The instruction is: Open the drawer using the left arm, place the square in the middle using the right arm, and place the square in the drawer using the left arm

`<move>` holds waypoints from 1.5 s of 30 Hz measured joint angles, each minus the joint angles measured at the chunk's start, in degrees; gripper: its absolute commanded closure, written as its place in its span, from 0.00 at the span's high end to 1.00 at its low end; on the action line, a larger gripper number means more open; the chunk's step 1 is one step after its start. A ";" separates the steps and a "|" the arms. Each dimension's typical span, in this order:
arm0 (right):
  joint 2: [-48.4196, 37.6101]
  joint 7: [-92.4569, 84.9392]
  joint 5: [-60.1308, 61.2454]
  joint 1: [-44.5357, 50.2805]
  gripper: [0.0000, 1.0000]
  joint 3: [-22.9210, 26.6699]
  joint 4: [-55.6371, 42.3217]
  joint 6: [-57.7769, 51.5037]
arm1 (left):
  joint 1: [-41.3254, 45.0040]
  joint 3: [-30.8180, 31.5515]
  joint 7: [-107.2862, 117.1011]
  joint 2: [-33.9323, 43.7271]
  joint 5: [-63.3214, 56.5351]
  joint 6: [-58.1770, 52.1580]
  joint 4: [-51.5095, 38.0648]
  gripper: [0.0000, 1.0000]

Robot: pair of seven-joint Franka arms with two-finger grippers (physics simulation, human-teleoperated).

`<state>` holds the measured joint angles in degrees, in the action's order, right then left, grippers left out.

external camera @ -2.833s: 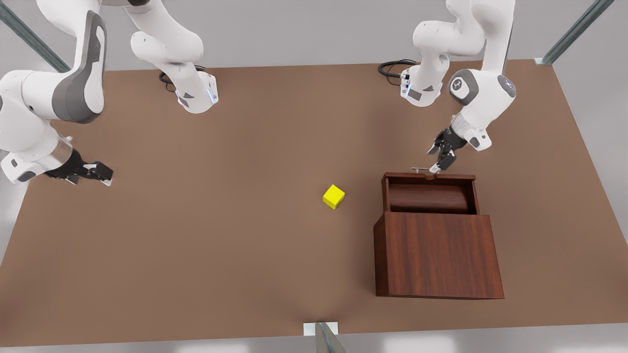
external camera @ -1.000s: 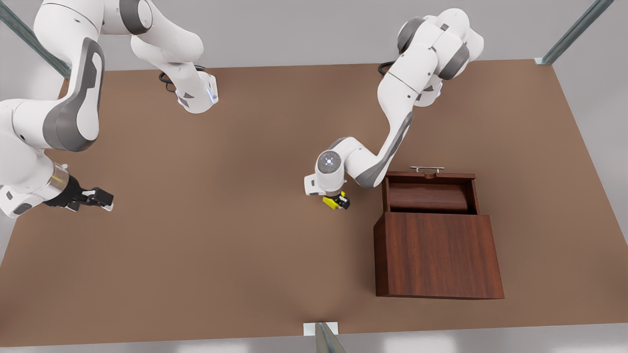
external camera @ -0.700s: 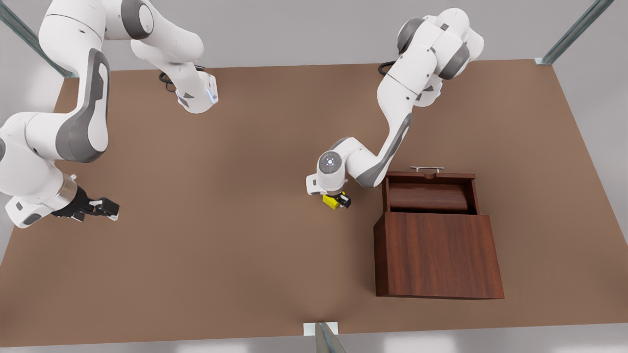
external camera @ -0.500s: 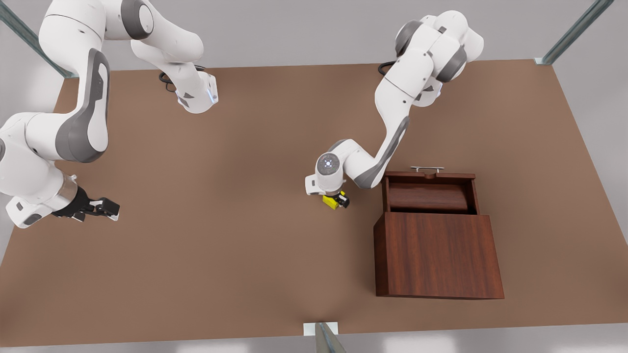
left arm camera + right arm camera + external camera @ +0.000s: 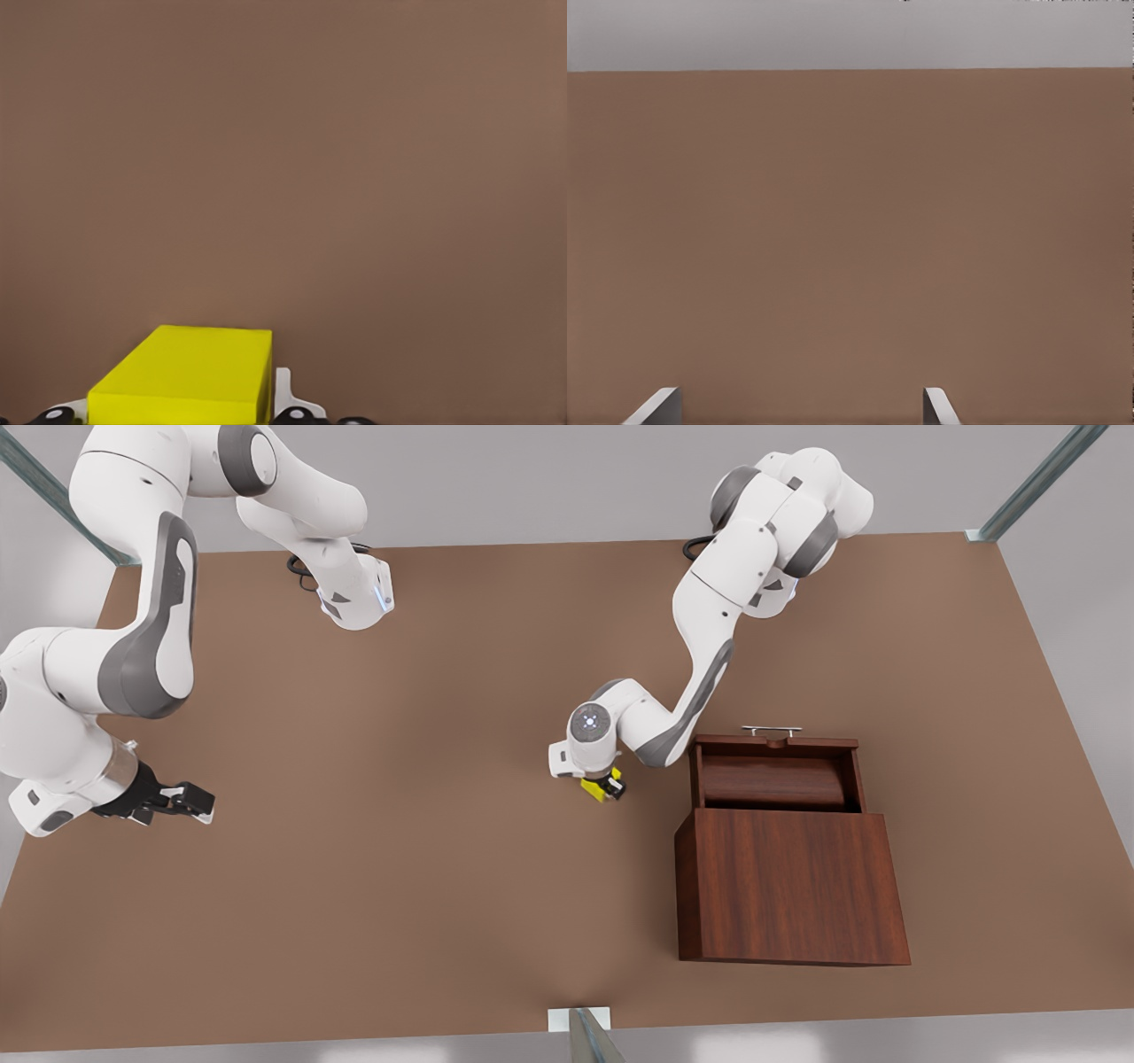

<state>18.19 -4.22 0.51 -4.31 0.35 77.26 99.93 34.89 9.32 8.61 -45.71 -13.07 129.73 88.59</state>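
while the yellow cube (image 5: 595, 787) sits clamped in the left gripper (image 5: 605, 787) beside the open drawer (image 5: 777, 779), a shallow pinch could drop it short; the right gripper (image 5: 182, 803) waits spread, well apart.

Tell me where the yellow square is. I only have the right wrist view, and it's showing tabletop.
Observer: The square is gripped in the left pincer, just off the cabinet toward the front view's left.
Operator: Is the drawer open?
Observer: Yes, the drawer is pulled out, with its handle facing the arm bases.
Operator: And my right pincer?
Observer: The right pincer waits open near the table edge at the front view's left, far from the square.
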 measured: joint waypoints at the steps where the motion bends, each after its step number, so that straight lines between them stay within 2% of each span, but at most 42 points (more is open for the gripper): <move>1: 0.01 0.00 -0.03 0.01 1.00 0.00 0.00 0.00 | 0.00 0.00 0.05 -0.09 0.00 0.00 0.00 0.76; 15: 0.01 0.02 -0.16 0.01 1.00 0.00 0.00 0.00 | 0.08 0.05 0.79 0.22 -0.11 -0.43 -0.69 0.70; 19: -0.02 0.00 -0.21 0.01 1.00 0.00 0.00 0.00 | 0.01 0.12 0.73 3.17 -0.14 -1.80 -0.93 0.70; 25: 0.00 0.06 -0.25 0.00 1.00 0.00 0.00 0.00 | -0.87 -0.22 -6.06 13.95 0.27 -17.91 -3.61 0.72; 28: 0.00 0.00 -0.25 0.00 1.00 0.00 0.00 0.00 | -1.04 -2.22 -11.81 17.74 0.63 -23.25 -3.52 0.72; 36: -0.07 0.06 -0.59 -0.06 1.00 0.00 0.00 0.00 | -0.95 -19.50 -41.75 22.15 5.58 -27.77 -2.90 0.72; 40: -0.08 0.08 -0.51 -0.42 1.00 0.00 0.00 0.00 | -0.95 -23.14 -47.65 22.15 7.73 -30.97 -2.00 0.72; 43: -0.08 0.08 -0.51 -0.36 1.00 0.00 0.00 0.00 | -0.88 -23.46 -47.81 21.41 8.98 -30.87 -1.67 0.72; 44: -0.08 0.01 -0.51 -0.42 1.00 0.00 0.00 0.00 | -1.04 -23.46 -47.81 21.15 9.22 -30.67 -1.59 0.74; 45: -0.08 0.03 -0.51 -0.45 1.00 0.00 0.00 0.00 | -1.25 -23.47 -47.81 20.89 9.43 -30.67 -1.58 1.00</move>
<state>18.11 -4.19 0.00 -4.76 0.35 77.26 99.93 33.64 -14.15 -39.20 -24.81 -3.64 99.06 87.01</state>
